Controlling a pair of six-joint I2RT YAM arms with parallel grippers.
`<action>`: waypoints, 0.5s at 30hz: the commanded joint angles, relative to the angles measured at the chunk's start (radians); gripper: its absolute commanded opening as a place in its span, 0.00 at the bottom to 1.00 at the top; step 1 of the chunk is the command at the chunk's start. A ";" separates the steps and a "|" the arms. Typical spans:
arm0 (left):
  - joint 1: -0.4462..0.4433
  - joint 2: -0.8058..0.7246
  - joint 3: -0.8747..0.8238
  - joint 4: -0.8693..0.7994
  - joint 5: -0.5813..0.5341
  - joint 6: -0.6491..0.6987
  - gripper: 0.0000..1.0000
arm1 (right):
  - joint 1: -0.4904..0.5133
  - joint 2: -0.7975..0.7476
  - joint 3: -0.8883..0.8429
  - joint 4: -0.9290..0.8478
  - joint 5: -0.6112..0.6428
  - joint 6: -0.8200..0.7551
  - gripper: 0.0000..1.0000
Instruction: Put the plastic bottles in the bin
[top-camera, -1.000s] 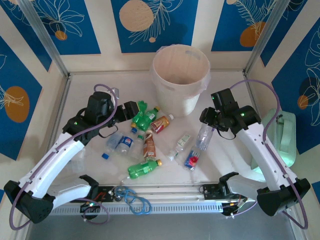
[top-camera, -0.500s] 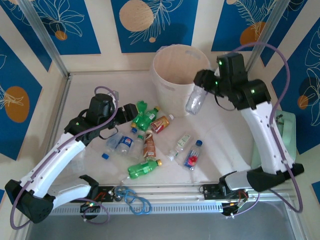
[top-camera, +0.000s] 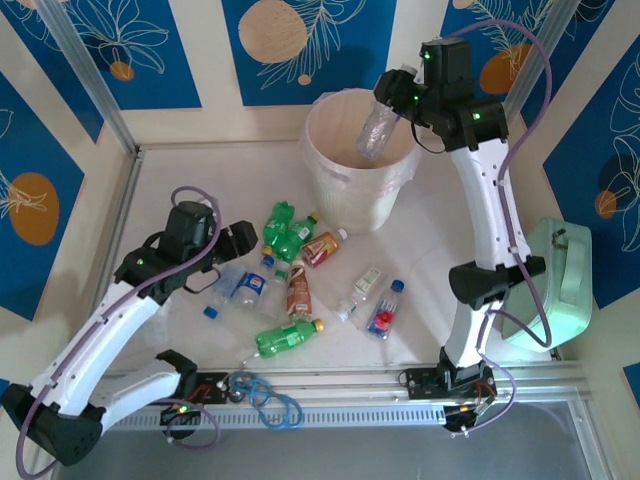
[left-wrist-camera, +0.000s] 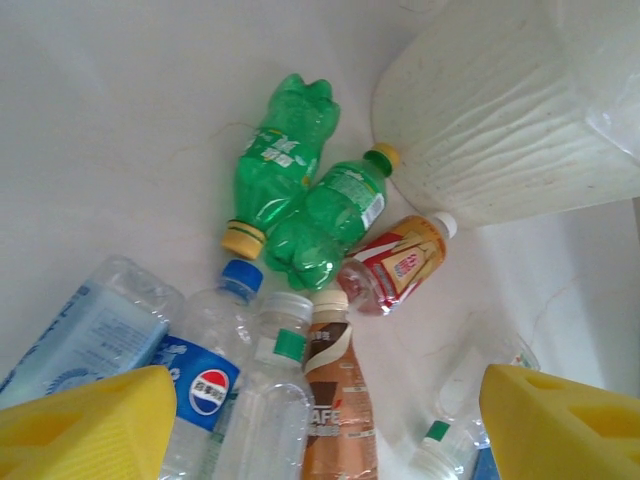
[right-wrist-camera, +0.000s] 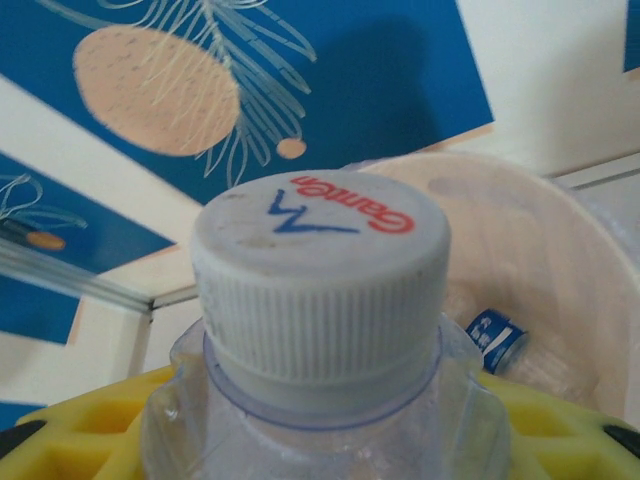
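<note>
So I'm counting three green bottles, six clear bottles, one amber bottle, one brown bottle, one bin and one mint case.

bin — matt ribbed plastic | green bottles — glossy crinkled plastic | table: smooth, matt

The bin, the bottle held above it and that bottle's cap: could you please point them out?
bin (top-camera: 345, 195): top external view, front wall.
clear bottle (top-camera: 375, 133): top external view, mid-body.
cap (right-wrist-camera: 320, 330): right wrist view, ribbed side.

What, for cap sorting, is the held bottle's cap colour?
White cap, red and blue print; right wrist view.
</note>
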 joint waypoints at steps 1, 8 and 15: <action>0.024 -0.038 -0.034 -0.053 -0.030 0.023 0.80 | -0.033 0.062 0.055 -0.034 -0.037 0.001 0.54; 0.066 -0.058 -0.085 -0.099 -0.026 0.032 0.81 | -0.057 0.144 0.080 -0.043 -0.053 0.008 0.63; 0.082 -0.039 -0.104 -0.121 -0.022 0.011 0.83 | -0.059 0.148 0.116 -0.052 -0.071 0.011 0.81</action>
